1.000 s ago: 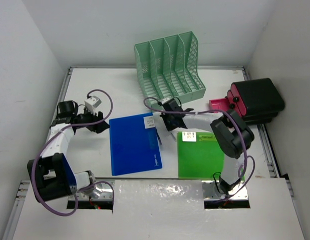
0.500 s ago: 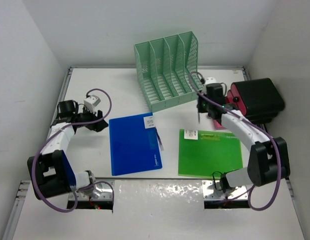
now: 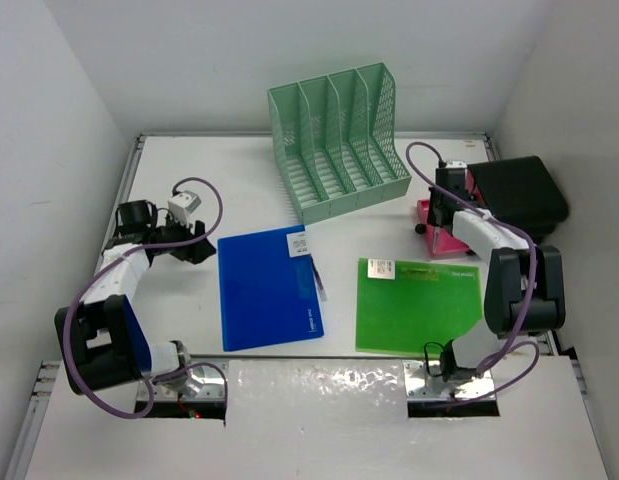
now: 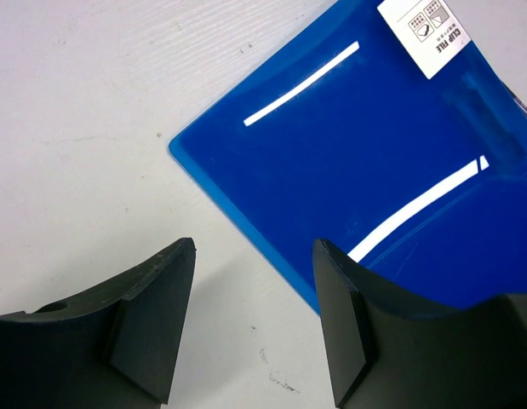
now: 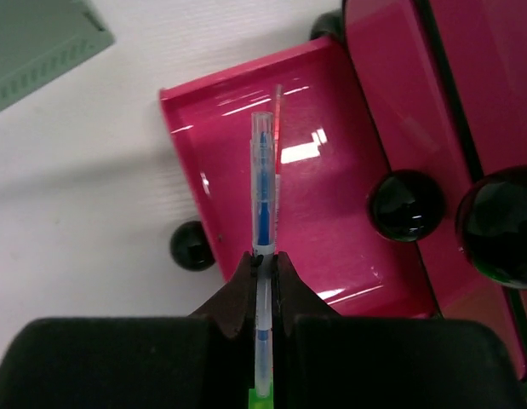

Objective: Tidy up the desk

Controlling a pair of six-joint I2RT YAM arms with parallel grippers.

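On the white desk [image 3: 189,180] lie a blue clip file [image 3: 269,290] and a green file [image 3: 419,305]. My right gripper [image 3: 441,200] is shut on a clear pen with a blue core [image 5: 263,170]. It holds the pen above the open pink drawer [image 5: 348,221] of a black and pink drawer unit [image 3: 514,195], and in the right wrist view the gripper [image 5: 263,260] points the pen away from the camera. My left gripper [image 3: 199,248] hovers open at the blue file's far left corner [image 4: 374,153]. Its fingertips [image 4: 254,247] have the file's edge and bare desk between them.
A mint-green slotted file rack [image 3: 339,140] stands at the back centre. The pink drawer [image 3: 429,212] sticks out toward the green file. A thin dark item [image 3: 318,280] lies along the blue file's right edge. White walls close in the left and right sides.
My right arm has swung from the blue file's far right corner over to the pink drawer on the right, carrying the pen. The left arm has stayed where it was.
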